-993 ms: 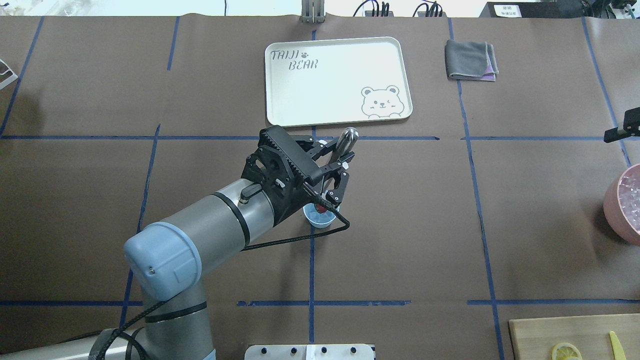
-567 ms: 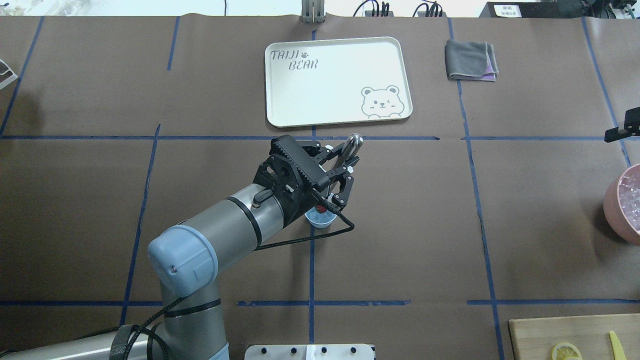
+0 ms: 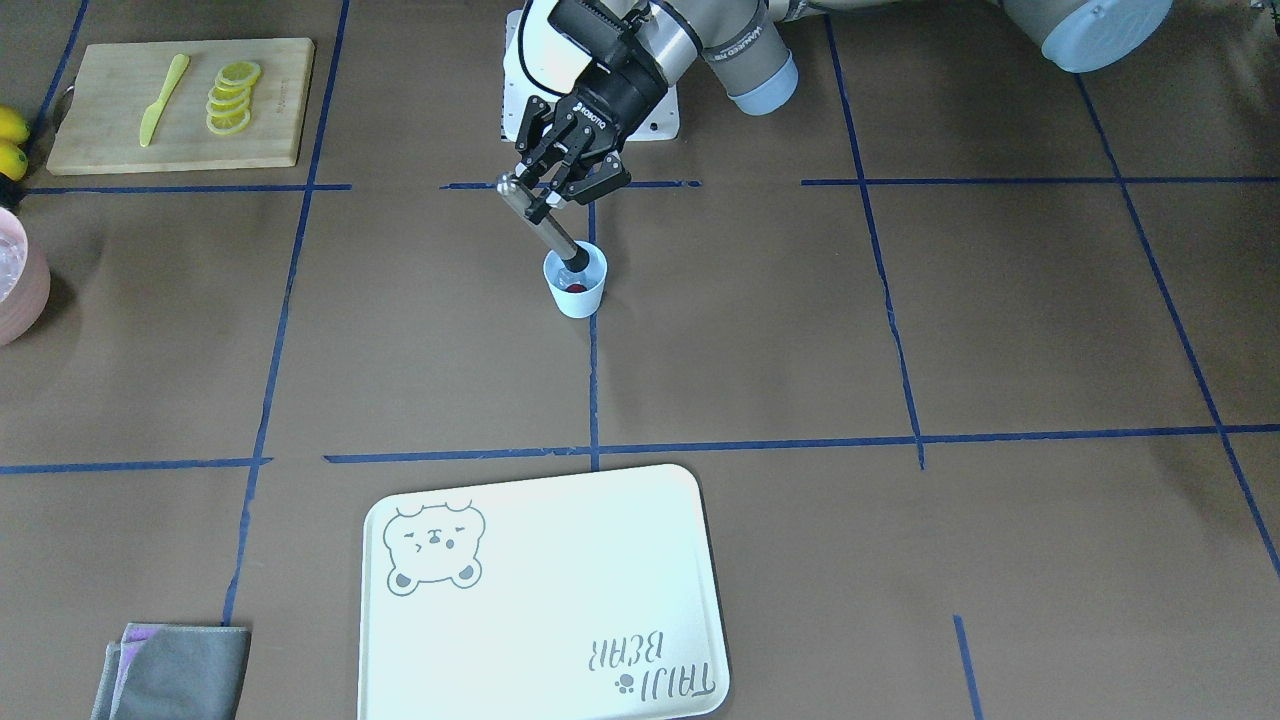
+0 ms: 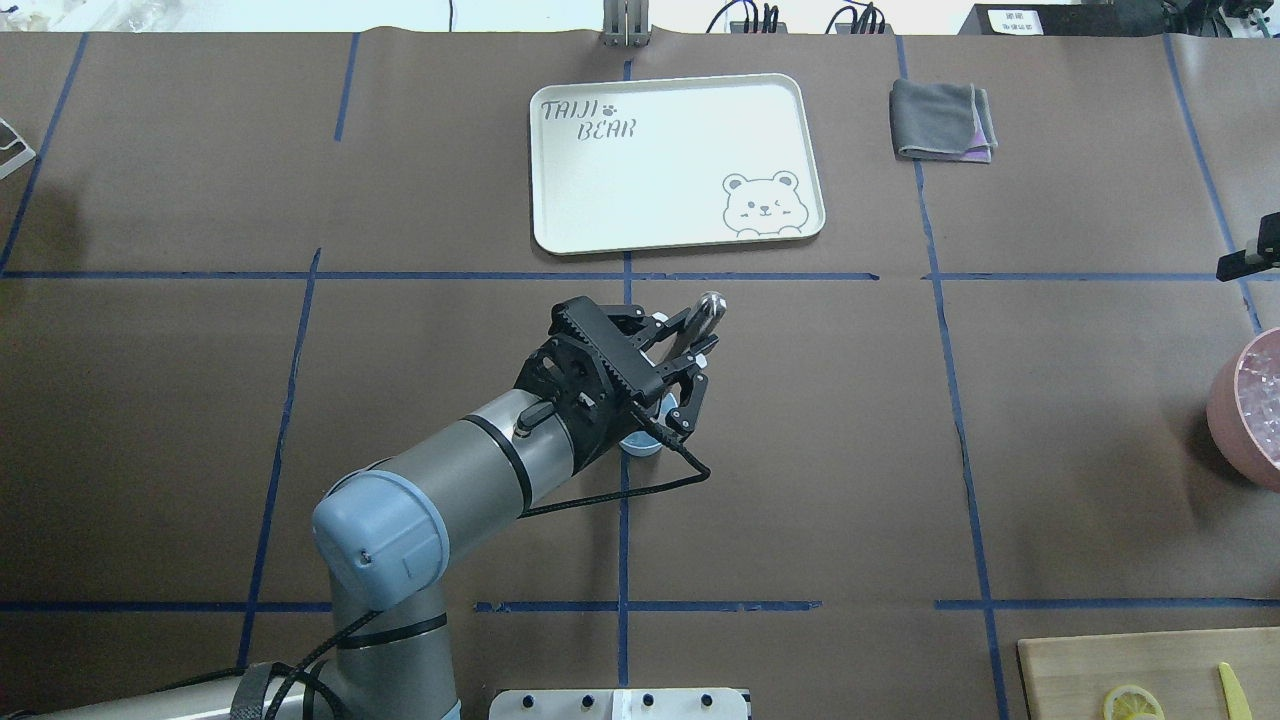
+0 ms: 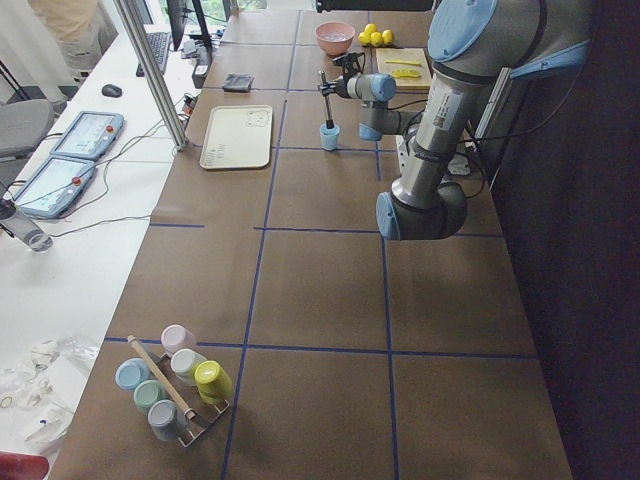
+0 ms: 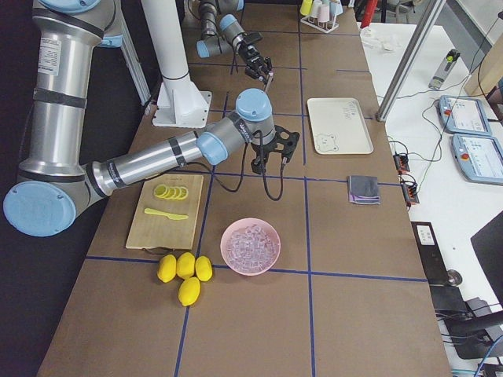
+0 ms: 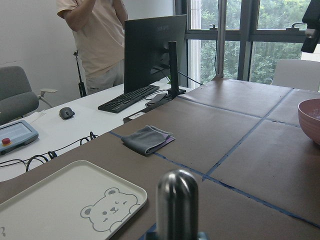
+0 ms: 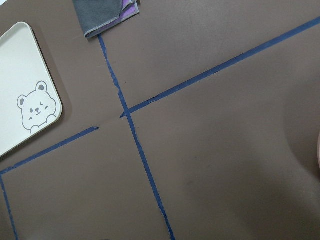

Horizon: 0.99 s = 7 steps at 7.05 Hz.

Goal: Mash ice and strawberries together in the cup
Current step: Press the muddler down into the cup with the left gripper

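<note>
The pale blue cup [image 3: 576, 292] stands on the brown table near its middle. A red strawberry [image 3: 575, 288] lies inside it. I cannot make out the ice in the cup. My left gripper [image 3: 548, 200] is shut on a metal muddler [image 3: 545, 228], which slants down with its dark tip inside the cup. From overhead the left gripper [image 4: 690, 365] covers most of the cup [image 4: 641, 446], and the muddler's rounded top [image 4: 711, 305] sticks out beyond it. The right gripper [image 6: 273, 149] hovers far off by the pink bowl. It is open.
A white bear tray [image 4: 675, 160] lies beyond the cup and a grey folded cloth [image 4: 940, 120] to its right. A pink bowl [image 4: 1250, 400] of ice stands at the right edge. Near it are a cutting board [image 3: 180, 100] with lemon slices and whole lemons [image 6: 185, 271]. A person stands beyond the table.
The left arm has drawn back toward the robot and sunk lower. The muddler's top has shifted nearer the cup, and the gripper now covers more of the cup.
</note>
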{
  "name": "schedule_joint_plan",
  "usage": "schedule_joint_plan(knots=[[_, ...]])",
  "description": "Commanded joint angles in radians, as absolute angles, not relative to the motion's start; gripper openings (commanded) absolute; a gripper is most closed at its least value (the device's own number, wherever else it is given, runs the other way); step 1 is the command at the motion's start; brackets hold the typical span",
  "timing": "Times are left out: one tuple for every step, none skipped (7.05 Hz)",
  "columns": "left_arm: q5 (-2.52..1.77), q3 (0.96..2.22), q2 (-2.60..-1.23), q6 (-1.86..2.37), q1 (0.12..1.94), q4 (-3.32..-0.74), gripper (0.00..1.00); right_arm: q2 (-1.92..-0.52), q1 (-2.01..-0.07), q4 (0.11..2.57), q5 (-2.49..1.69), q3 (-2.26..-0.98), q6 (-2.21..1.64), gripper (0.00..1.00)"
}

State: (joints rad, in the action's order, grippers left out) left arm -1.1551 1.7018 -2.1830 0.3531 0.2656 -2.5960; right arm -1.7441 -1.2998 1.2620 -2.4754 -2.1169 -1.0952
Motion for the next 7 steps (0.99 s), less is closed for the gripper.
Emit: schedule_joint_plan(knots=[[-1.155, 1.678, -2.184, 0.353, 0.264, -2.597, 0.0, -1.744, -1.305, 1.262, -2.476, -2.118, -1.095, 1.0], [-1.155, 1.668, -2.186, 0.353, 0.262, -2.599, 0.0, -1.746, -1.305, 1.262, -2.476, -2.117, -1.095, 1.0], [-1.155, 1.664, -2.186, 0.353, 0.264, -2.599, 0.0, -1.746, -1.305, 1.262, -2.476, -2.117, -1.095, 1.0], [-1.155, 1.657, -2.183, 0.353, 0.262, -2.599, 0.0, -1.746, -1.305, 1.262, -2.476, -2.115, -1.095, 1.0], [-1.155, 1.649, -2.181, 0.353, 0.262, -2.6, 0.0, -1.744, -1.305, 1.262, -2.476, -2.114, -1.095, 1.0], [-1.155, 1.646, -2.178, 0.353, 0.259, -2.602, 0.0, -1.746, -1.305, 1.261, -2.476, -2.114, -1.095, 1.0], [-1.157, 1.644, -2.172, 0.353, 0.259, -2.602, 0.0, -1.746, -1.305, 1.262, -2.476, -2.112, -1.095, 1.0]])
